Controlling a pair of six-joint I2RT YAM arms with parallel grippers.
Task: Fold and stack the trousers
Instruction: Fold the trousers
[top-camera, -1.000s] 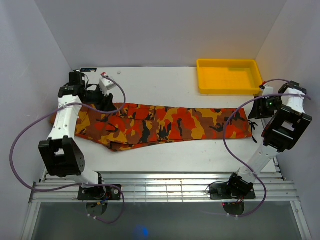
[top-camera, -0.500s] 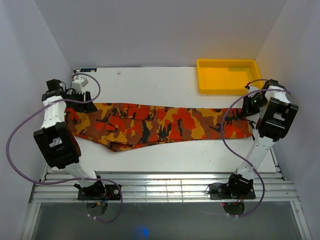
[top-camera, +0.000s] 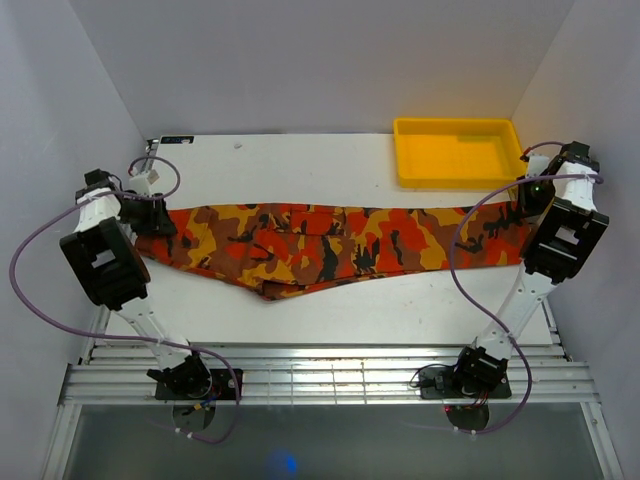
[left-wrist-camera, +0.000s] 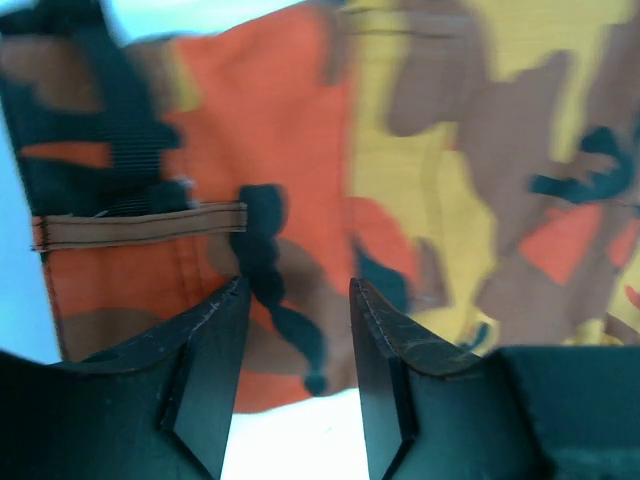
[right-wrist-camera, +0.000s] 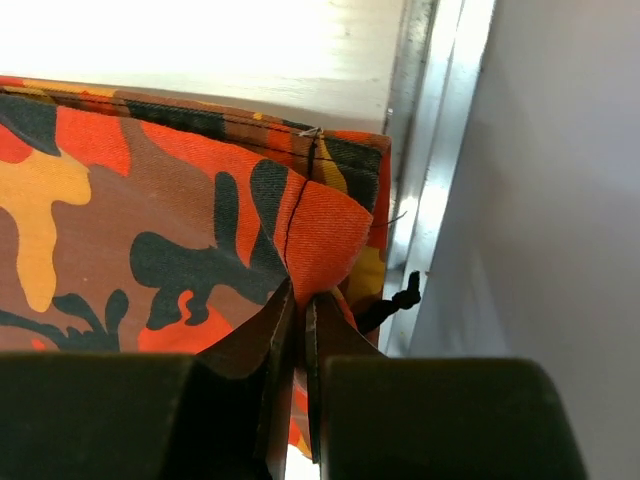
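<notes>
Lying across the middle of the top view, the trousers (top-camera: 330, 250) seem soft and limp to us, best taken by their corners: our right gripper (right-wrist-camera: 300, 300) pinches one corner, our left gripper (left-wrist-camera: 295, 295) hangs spread above them.

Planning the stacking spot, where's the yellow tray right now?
Top view: the tray sits at the far right corner of the table, just beyond the right end of the trousers.

This looked like a lab's robot test cell. A white table (top-camera: 300, 160) stood boxed in by plain pale walls (top-camera: 300, 60), and a left arm (top-camera: 100, 265) and right arm (top-camera: 560, 240), both trailing cables, were bolted to a slatted metal frame (top-camera: 330, 380) at its near edge
</notes>
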